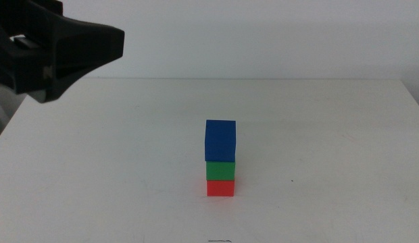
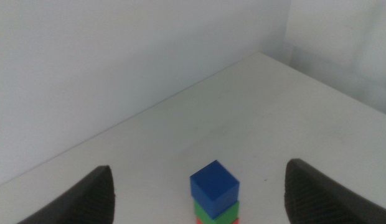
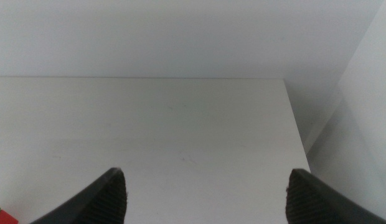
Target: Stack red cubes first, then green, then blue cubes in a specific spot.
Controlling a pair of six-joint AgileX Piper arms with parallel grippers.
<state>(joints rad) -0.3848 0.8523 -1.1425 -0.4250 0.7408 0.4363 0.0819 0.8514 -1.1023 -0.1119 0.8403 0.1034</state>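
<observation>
White table (image 1: pixel 94 175), red cube (image 1: pixel 221 187) resting on it

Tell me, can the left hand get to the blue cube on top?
Probably yes. The left hand is open and hangs high and to the left of the blue cube, which tops the green cube, with nothing between them.

no readable text, labels or numbers anywhere

A lab-like test bench: bare white table (image 1: pixel 94 169) against plain white walls (image 1: pixel 263 34).
</observation>
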